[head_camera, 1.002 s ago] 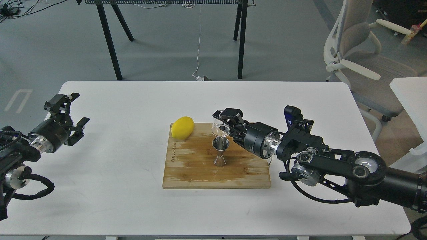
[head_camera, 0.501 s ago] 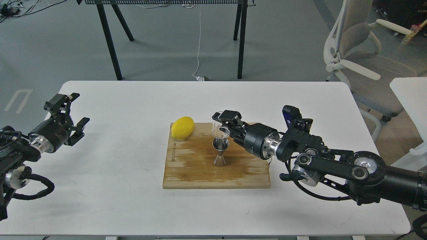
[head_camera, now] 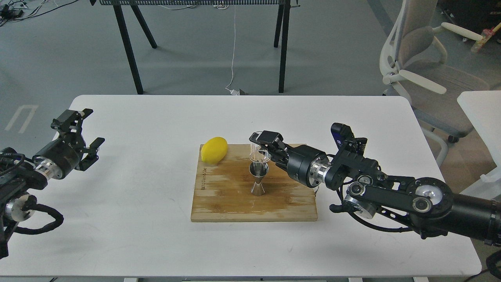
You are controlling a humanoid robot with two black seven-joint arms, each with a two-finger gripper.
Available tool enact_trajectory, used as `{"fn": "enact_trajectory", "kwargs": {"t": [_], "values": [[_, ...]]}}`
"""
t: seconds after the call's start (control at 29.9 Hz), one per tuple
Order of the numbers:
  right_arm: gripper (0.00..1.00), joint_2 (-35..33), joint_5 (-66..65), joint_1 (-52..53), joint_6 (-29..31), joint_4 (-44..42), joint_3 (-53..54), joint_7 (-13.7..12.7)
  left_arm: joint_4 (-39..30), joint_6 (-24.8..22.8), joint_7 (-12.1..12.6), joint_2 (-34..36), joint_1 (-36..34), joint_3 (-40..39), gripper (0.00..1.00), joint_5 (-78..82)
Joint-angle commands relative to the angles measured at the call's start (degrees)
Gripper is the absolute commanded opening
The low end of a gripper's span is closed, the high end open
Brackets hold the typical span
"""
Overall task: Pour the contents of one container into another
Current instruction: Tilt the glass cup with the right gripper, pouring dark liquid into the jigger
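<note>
The left tool (head_camera: 80,135) hangs over the white counter's (head_camera: 129,196) left edge, its fingers spread apart around nothing. A lemon (head_camera: 214,150) lies at the cutting board's (head_camera: 235,199) far left corner, and the steel jigger (head_camera: 258,178) stands upright mid-board. Right of it, the right tool (head_camera: 263,145) is clamped on the glass tumbler (head_camera: 259,154), holding it tipped just above the jigger's mouth.

One lemon (head_camera: 214,150), one glass tumbler (head_camera: 259,154), one steel jigger (head_camera: 258,178), one wooden board (head_camera: 235,203), two claws.
</note>
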Motion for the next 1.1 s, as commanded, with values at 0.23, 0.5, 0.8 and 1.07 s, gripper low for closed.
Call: {"fn": "enact_trajectory", "kwargs": {"t": [0.23, 0.5, 0.8, 1.07], "values": [[0.34, -0.18, -1.3, 0.97, -0.07, -0.07, -1.16, 0.05, 0.0, 0.0, 0.0, 0.0, 0.0, 0.0, 0.99, 0.0], [0.34, -0.27, -1.56, 1.41, 0.02, -0.07, -1.69, 0.05, 0.0, 0.0, 0.0, 0.0, 0.08, 0.0, 0.99, 0.0], [0.34, -0.27, -2.0, 2.99, -0.07, -0.15, -3.8, 0.13, 0.0, 0.0, 0.0, -0.09, 0.08, 0.09, 0.99, 0.0], [0.34, -0.27, -2.18, 3.34, -0.07, -0.07, -3.98, 0.14, 0.0, 0.0, 0.0, -0.09, 0.08, 0.09, 0.99, 0.0]]}}
